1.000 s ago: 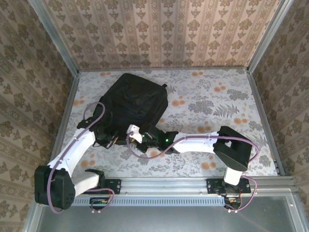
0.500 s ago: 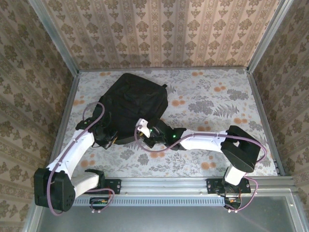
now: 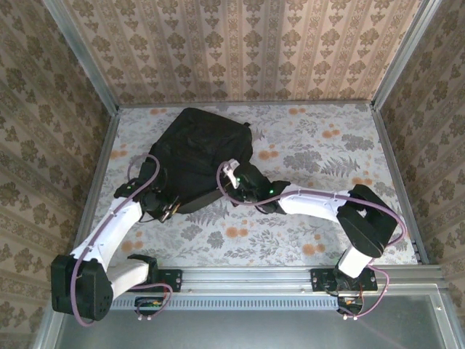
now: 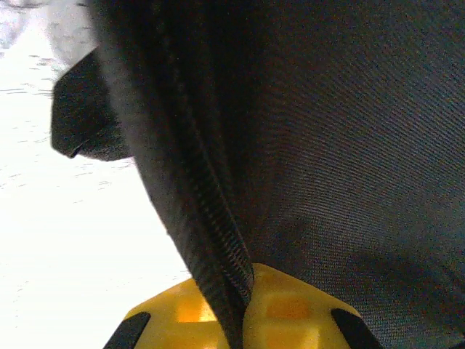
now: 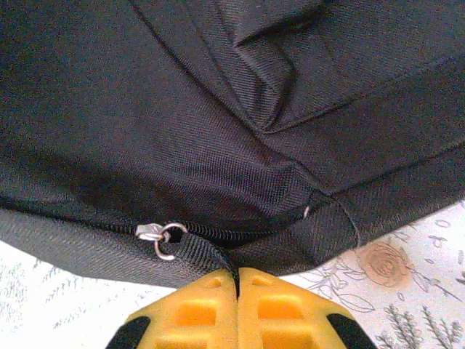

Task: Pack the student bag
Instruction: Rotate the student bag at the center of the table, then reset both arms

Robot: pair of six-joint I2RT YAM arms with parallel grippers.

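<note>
On the counter (image 3: 327, 145), the student bag (image 3: 203, 156) is lying far left. The left end effector (image 4: 243, 291) is clenching its zipper seam (image 4: 203, 218) and the right end effector (image 5: 237, 280) is gripping the zipper pull (image 5: 197, 251). Zipper work is underway, probably needing a steady drag along the track next.

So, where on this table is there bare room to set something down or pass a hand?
Widest: the right half of the table, between student bag, right arm and right wall. A narrower strip lies between the arms and the front rail. Crowded: the bag's near edge, where left pincer and right pincer grip it.
</note>
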